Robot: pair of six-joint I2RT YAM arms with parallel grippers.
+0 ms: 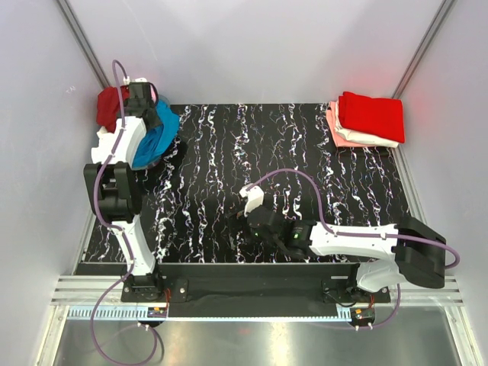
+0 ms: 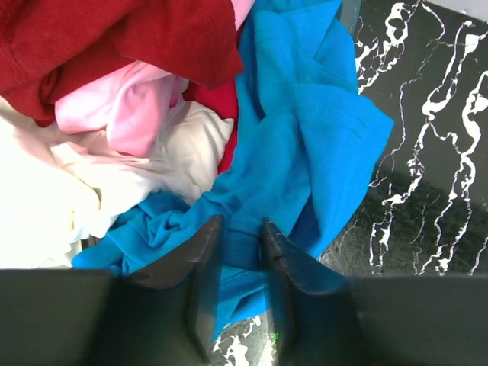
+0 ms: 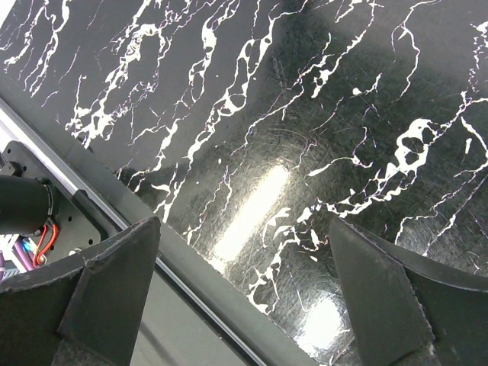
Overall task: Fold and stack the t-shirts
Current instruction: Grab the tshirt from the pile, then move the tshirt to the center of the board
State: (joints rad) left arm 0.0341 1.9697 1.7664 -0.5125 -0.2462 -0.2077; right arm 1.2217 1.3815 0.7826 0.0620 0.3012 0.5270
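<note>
Black, white-veined tabletop (image 1: 267, 152) fills most of what we see, fenced by pale walls (image 1: 252, 46). At its far left corner we find a loose heap of t-shirts (image 1: 110, 107). It has a dark red t-shirt (image 2: 114, 38) on top and a pink t-shirt (image 2: 130, 107) and a cream t-shirt (image 2: 46, 191) beneath. The blue t-shirt (image 2: 305, 137) hangs off the heap's right side above the table. At the far right corner sits a folded stack (image 1: 366, 126), with a red t-shirt (image 1: 372, 114) uppermost over white and pink layers. The left arm (image 1: 114, 191) reaches to the heap, and we see the left claw (image 2: 242, 229) clamped on a fold of the blue t-shirt. The right arm (image 1: 351, 240) lies low along the near edge. The right claw (image 3: 244, 225) hovers over bare table, its fingers spread wide apart.
</note>
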